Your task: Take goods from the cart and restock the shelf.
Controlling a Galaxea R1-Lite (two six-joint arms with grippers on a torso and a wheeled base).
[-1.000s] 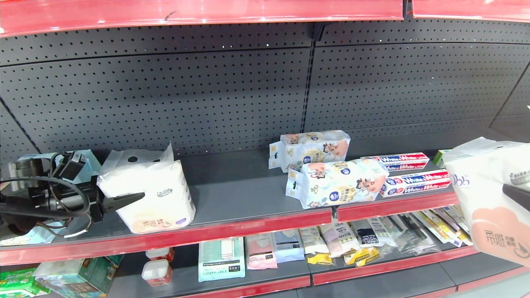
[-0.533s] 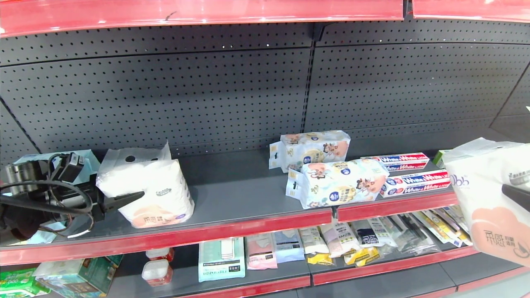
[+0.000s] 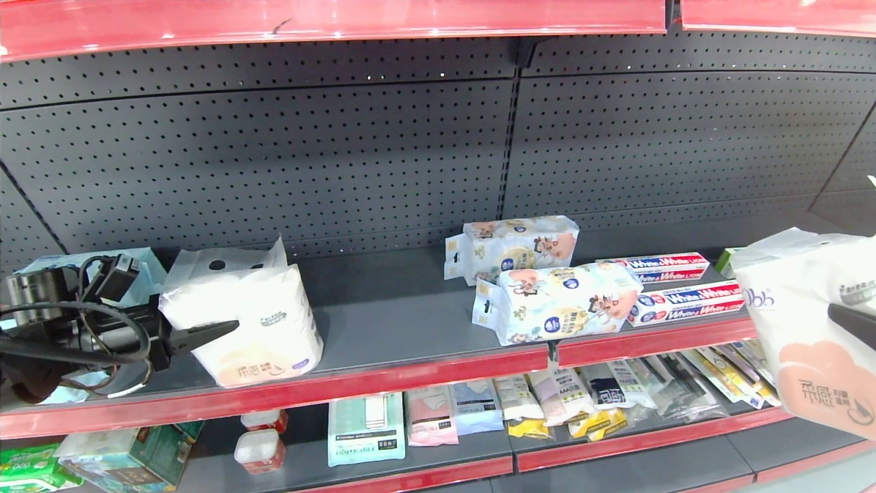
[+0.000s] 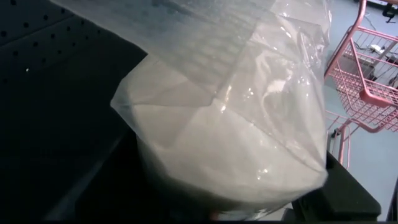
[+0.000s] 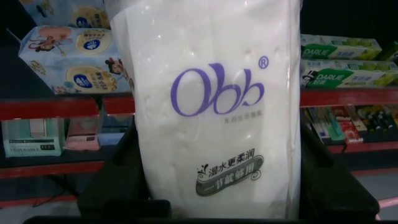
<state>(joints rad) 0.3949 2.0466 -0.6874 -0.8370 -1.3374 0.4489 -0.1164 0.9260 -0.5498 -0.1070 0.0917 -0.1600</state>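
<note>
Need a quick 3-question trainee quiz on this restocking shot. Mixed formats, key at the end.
1. True or false: the left hand grips a tissue pack over the left part of the shelf.
2. Which goods lie just right of the wipes packs? A) toothpaste boxes B) bottles C) cans
3. Fill in: the right hand holds the second tissue pack, not yet on the ____.
Key: 1 true; 2 A; 3 shelf.
</note>
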